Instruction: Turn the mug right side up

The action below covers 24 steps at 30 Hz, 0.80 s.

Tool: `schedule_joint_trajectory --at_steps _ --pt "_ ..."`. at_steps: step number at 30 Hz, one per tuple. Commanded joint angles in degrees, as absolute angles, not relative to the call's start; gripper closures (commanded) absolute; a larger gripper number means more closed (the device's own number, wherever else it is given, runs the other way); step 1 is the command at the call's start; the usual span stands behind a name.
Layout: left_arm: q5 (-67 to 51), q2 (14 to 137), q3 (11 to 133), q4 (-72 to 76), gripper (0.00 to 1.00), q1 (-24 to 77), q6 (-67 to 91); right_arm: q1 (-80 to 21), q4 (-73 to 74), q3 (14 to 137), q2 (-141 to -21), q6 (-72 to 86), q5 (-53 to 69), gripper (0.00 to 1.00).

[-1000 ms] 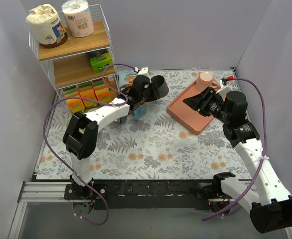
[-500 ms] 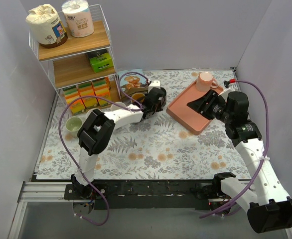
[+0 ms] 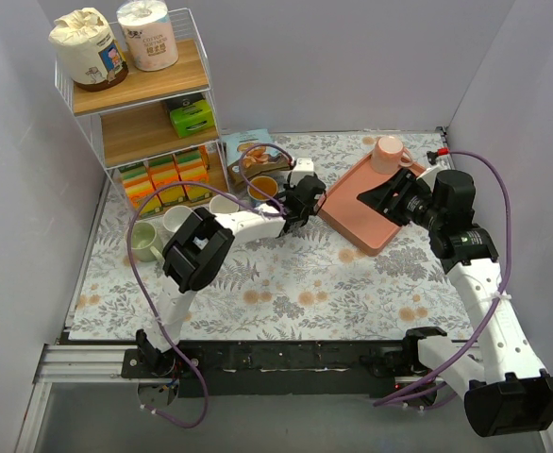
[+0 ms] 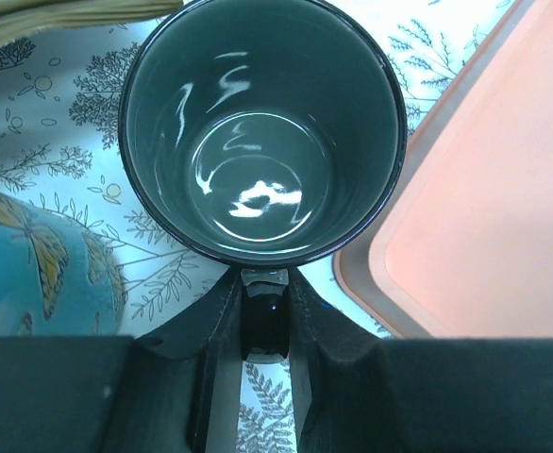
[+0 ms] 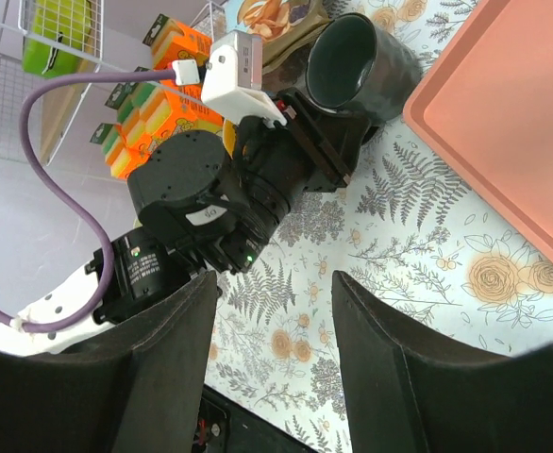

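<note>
Left gripper [image 4: 262,311] clamped on the handle [image 4: 262,332] of the dark mug [image 4: 262,132], mid-table just left of the pink tray [image 4: 484,236]. The mug's mouth is tilted up; can't tell if its base touches the table [image 3: 286,283]. Probably glazed ceramic: rigid, heavyish, slick, chippable, so the handle is the best hold. Right gripper [image 5: 275,283] spread, empty.

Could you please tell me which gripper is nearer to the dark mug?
Left. The left gripper clamps the handle of the dark mug; the right gripper hangs open over the pink tray, apart from it.
</note>
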<state>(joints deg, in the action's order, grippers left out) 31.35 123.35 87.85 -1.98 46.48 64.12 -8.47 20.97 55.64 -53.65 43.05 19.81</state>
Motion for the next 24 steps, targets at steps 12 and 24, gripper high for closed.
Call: schedule_joint_trajectory --at_steps 12,24 --pt "36.04 120.68 88.24 -2.37 0.47 48.78 67.32 -7.38 18.90 56.69 -53.79 42.28 22.59 0.40" --pt "33.66 113.21 88.24 -2.55 0.02 49.48 66.54 -6.24 19.42 59.32 -55.89 39.82 20.84 0.37"
